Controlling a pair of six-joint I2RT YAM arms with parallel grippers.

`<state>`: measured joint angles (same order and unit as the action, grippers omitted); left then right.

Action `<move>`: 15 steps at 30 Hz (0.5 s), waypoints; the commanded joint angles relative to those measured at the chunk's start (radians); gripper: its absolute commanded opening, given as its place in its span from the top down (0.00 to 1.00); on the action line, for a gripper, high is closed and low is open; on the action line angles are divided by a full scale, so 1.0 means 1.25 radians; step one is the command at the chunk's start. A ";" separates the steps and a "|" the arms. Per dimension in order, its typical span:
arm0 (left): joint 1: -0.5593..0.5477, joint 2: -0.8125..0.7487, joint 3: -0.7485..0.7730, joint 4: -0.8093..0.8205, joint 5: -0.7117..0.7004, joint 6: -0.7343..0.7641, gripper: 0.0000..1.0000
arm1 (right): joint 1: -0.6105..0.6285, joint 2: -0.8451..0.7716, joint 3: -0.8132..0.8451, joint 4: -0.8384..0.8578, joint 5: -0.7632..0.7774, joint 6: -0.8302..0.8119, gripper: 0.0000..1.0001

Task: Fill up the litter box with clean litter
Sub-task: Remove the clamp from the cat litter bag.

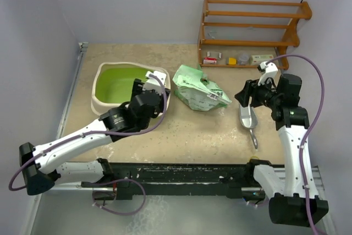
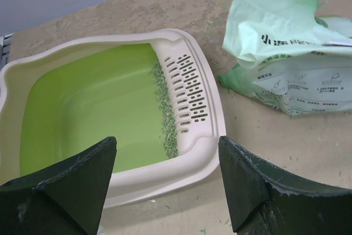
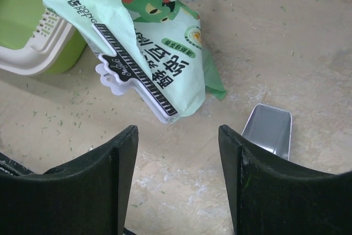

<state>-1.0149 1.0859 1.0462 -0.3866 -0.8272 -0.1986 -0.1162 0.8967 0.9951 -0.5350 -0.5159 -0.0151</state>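
The cream litter box with lime-green inside sits at the back left; in the left wrist view its rim lies just ahead of my fingers. A thin strip of green litter lies along the slotted rim section. My left gripper is open and empty over the box's near right corner; it also shows in the left wrist view. My right gripper is open and empty above bare table, as the right wrist view shows, between the bag and a metal scoop.
A pale green printed bag closed with a white clip lies right of the box. The metal scoop lies near my right gripper. A wooden rack with small items stands at the back right. Stray pellets dot the table.
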 commanded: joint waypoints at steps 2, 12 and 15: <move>-0.001 0.079 0.077 0.040 0.087 0.075 0.25 | 0.008 0.021 0.063 -0.026 0.004 -0.060 0.36; 0.110 0.177 0.091 0.172 0.257 0.220 0.10 | 0.008 0.132 0.293 -0.100 -0.019 -0.157 0.34; 0.140 0.194 0.074 0.205 0.313 0.239 0.05 | 0.008 0.173 0.384 -0.100 -0.019 -0.157 0.34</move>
<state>-0.8883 1.3094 1.1282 -0.2455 -0.5652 0.0288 -0.1093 1.0775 1.3354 -0.6689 -0.5213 -0.1795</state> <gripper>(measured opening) 0.916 0.656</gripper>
